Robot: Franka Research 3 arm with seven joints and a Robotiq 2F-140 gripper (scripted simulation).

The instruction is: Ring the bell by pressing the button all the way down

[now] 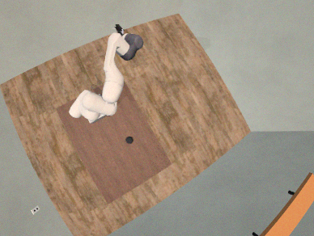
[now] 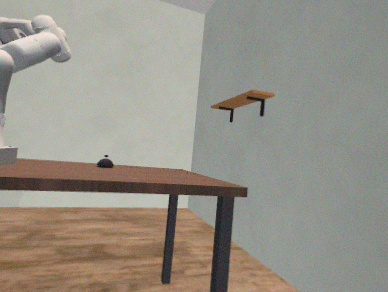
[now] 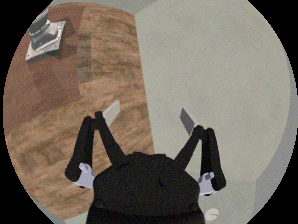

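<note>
The bell is a small dark dome standing on the brown table top, seen from above in the top view. In the exterior view the bell stands upright on the table with its small button on top. My gripper is open and empty in the wrist view, its fingers spread wide. The gripper is high up and far from the bell, at the end of the raised white arm. The bell does not show in the wrist view.
The arm's base sits at one end of the table. An orange wall shelf hangs on the side wall, well away from the table. The table stands on a wooden floor.
</note>
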